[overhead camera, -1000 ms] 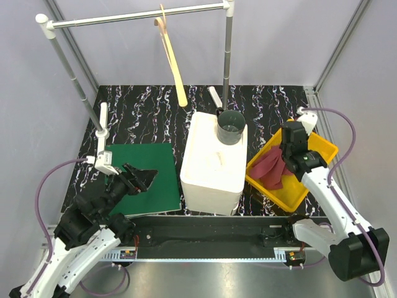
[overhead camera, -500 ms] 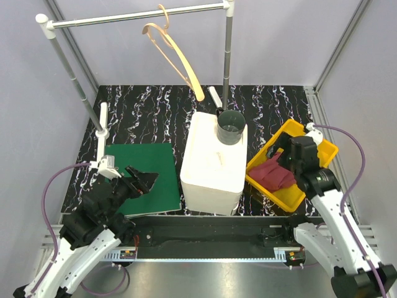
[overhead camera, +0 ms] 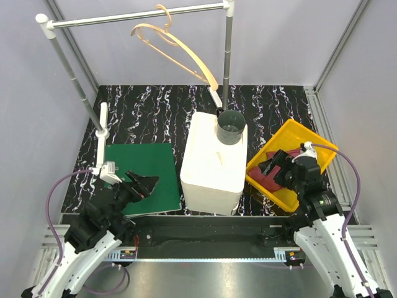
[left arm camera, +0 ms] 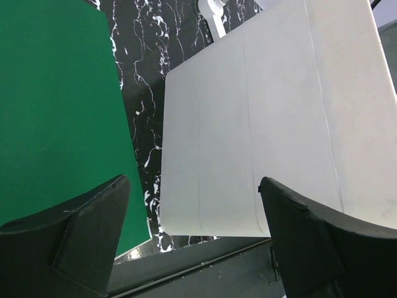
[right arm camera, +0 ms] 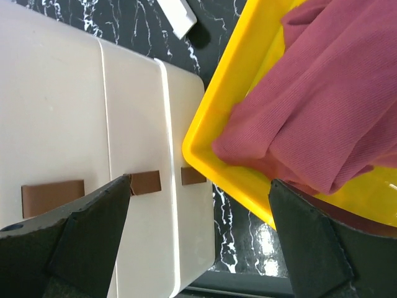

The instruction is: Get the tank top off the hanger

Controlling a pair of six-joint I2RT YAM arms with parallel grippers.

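Your right gripper (right arm camera: 200, 181) stands wide open with nothing between its 2 black fingers (right arm camera: 80, 236). Through the gap you see the edge of the white rectangular box (right arm camera: 74, 112) and the near-left rim of the shallow yellow plastic tray (right arm camera: 231, 162). The small maroon cloth tank top (right arm camera: 322, 105) lies crumpled in that tray, off the hanger altogether. In your right wrist view it fills the upper right, beyond the fingertips and toward the right-hand finger, whose tip sits just beside the cloth's lower fold; you cannot tell whether it touches. From the top camera the right gripper hovers over the tray's left part, above the bunched garment, and the tray sits just beside the box on the black marbled tabletop (overhead camera: 149, 105). The light tan wooden hanger with thin curved arms (overhead camera: 208, 69) hangs bare by its hook from the grey metal rail (overhead camera: 124, 17) at the far side, tilted and blurred, well apart from the tank top and from both grippers. Your left gripper (left arm camera: 193, 183) is likewise spread wide and holds nothing; it hangs over the right part of the flat dark green mat (left arm camera: 56, 93), near the box's left edge. 1 dark round cup (overhead camera: 231, 127) stands on the box's far right corner.
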